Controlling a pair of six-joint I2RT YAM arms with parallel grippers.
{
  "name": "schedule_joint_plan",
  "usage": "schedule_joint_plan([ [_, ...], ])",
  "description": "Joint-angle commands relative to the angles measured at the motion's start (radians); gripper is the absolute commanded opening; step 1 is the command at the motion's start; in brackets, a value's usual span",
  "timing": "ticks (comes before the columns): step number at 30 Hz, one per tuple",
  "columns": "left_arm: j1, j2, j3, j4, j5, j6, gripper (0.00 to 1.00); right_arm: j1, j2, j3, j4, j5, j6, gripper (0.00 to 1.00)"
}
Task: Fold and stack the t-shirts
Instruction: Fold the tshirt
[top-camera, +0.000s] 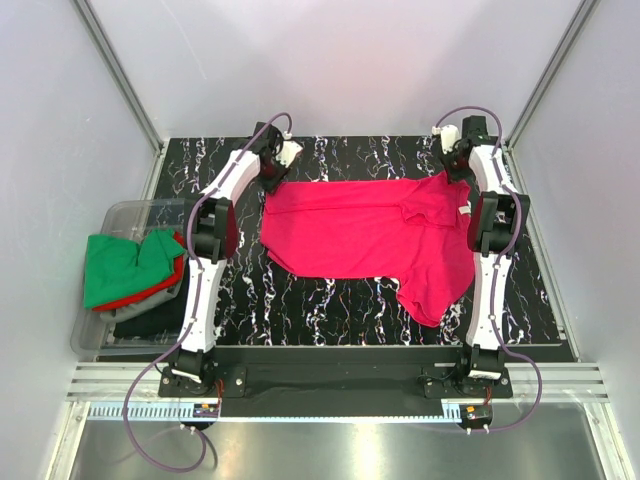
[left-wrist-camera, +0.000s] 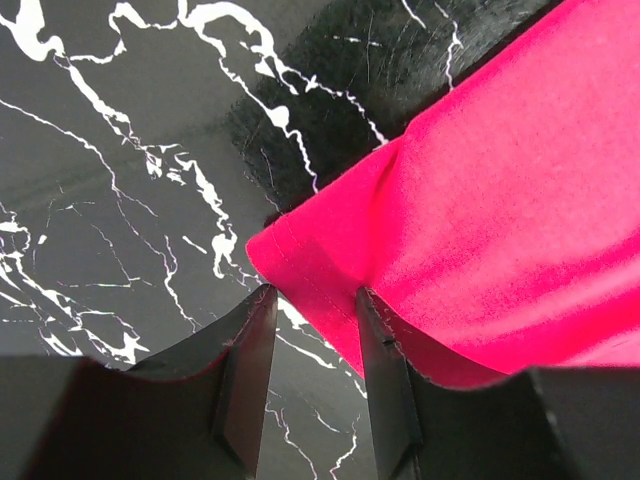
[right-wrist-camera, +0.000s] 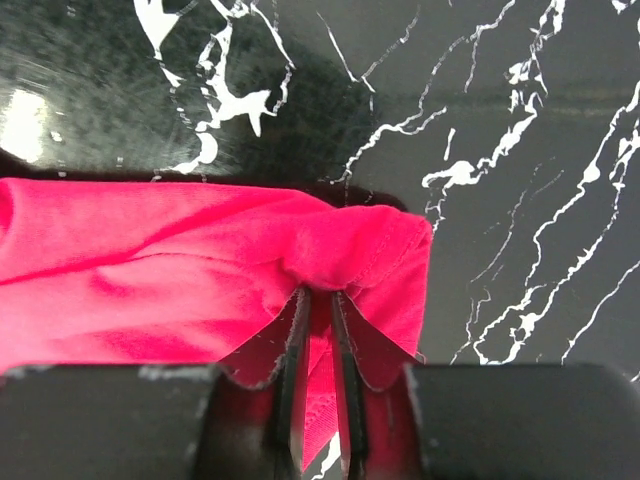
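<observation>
A bright crimson short-sleeved cloth t-shirt (top-camera: 360, 235) lies spread on the black, white-veined marble-patterned table (top-camera: 320, 315), between the two arms. The right gripper (right-wrist-camera: 320, 295) is clenched on a bunched hem corner of it at the far right. The left gripper (left-wrist-camera: 315, 292) stands released, jaws apart, with the shirt's far left corner lying between them (not pinched). At the table's left side a clear rectangular plastic bin (top-camera: 122, 208) holds a heap: a green cloth t-shirt (top-camera: 120, 265) on top, a red cloth t-shirt (top-camera: 150, 295) under it, and a dark cloth t-shirt (top-camera: 150, 318) lowest.
</observation>
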Motion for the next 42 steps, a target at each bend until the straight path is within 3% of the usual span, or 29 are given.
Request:
schedule_joint_plan([
  [1, -0.002, 0.020, 0.024, 0.003, -0.042, 0.011, 0.42, -0.006, -0.019, 0.025, 0.010, 0.029, 0.005, 0.20],
  [5, 0.000, 0.020, 0.021, 0.005, -0.044, 0.006, 0.42, -0.017, -0.015, 0.019, 0.014, 0.040, 0.013, 0.22],
  [9, -0.002, 0.014, 0.018, 0.008, -0.045, 0.009, 0.41, -0.037, -0.033, 0.045, 0.009, -0.032, 0.077, 0.45],
  [13, -0.002, 0.015, 0.020, 0.011, -0.044, 0.014, 0.41, -0.039, -0.054, 0.056, -0.002, -0.107, 0.095, 0.48],
  [19, -0.005, 0.006, 0.004, 0.011, -0.044, 0.011, 0.41, -0.039, -0.027, 0.074, -0.020, -0.141, 0.102, 0.46],
  [25, -0.005, -0.006, -0.013, 0.009, -0.044, 0.017, 0.41, -0.039, 0.002, 0.107, -0.031, -0.178, 0.115, 0.37],
  [42, -0.005, -0.026, -0.037, 0.011, -0.080, 0.026, 0.41, -0.040, 0.071, 0.148, -0.019, -0.118, 0.103, 0.36],
])
